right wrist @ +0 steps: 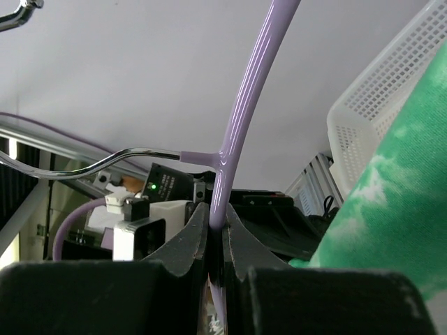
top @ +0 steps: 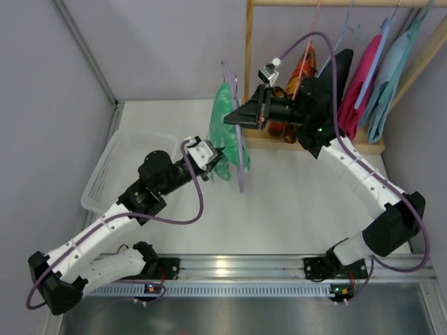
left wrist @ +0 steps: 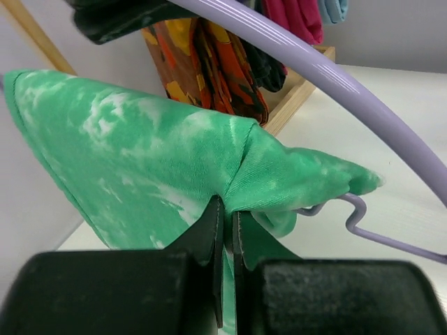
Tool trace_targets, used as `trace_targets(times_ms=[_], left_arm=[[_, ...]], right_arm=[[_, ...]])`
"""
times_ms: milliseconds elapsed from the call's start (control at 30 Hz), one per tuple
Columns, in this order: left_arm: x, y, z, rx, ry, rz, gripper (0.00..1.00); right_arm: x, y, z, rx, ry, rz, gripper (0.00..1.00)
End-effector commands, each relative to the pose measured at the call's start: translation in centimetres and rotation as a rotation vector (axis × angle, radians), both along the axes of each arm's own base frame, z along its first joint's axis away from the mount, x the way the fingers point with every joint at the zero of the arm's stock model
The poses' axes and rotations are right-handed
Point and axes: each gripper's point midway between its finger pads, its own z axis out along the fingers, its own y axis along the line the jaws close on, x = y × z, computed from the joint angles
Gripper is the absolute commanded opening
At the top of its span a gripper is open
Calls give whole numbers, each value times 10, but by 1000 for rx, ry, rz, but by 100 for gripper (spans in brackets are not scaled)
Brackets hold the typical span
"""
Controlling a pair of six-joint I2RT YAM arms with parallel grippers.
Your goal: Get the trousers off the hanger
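At the table's far left, toward nine o'clock in the top view, a white mesh basket sits close to the wall, and the left arm crosses its near corner. Toward the centre, the left gripper has its jaws pinched almost together on a fold of the green tie-dye trousers. The trousers hang draped over the lilac plastic hanger, held edge-on above the table. From three o'clock, the right gripper clamps the hanger's lilac bar just below its metal hook, jaws closed tight on it. Bare tabletop lies open below the hanger and out toward five o'clock. At one o'clock, the wooden rack and its hanging garments stand close behind the right wrist.
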Motion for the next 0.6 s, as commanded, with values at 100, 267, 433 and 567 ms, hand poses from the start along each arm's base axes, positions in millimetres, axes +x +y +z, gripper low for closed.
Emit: trace_targets(times_ms=[100, 267, 433, 567], left_arm=[[-2, 43, 131, -324, -97, 153, 0], [0, 66, 176, -415, -117, 211, 0], [12, 98, 205, -519, -91, 320, 0], [12, 131, 226, -610, -100, 405, 0]], right_arm=[[11, -10, 12, 43, -121, 5, 0], [35, -16, -12, 11, -62, -47, 0], [47, -19, -32, -9, -22, -71, 0], [53, -19, -44, -26, -7, -78, 0]])
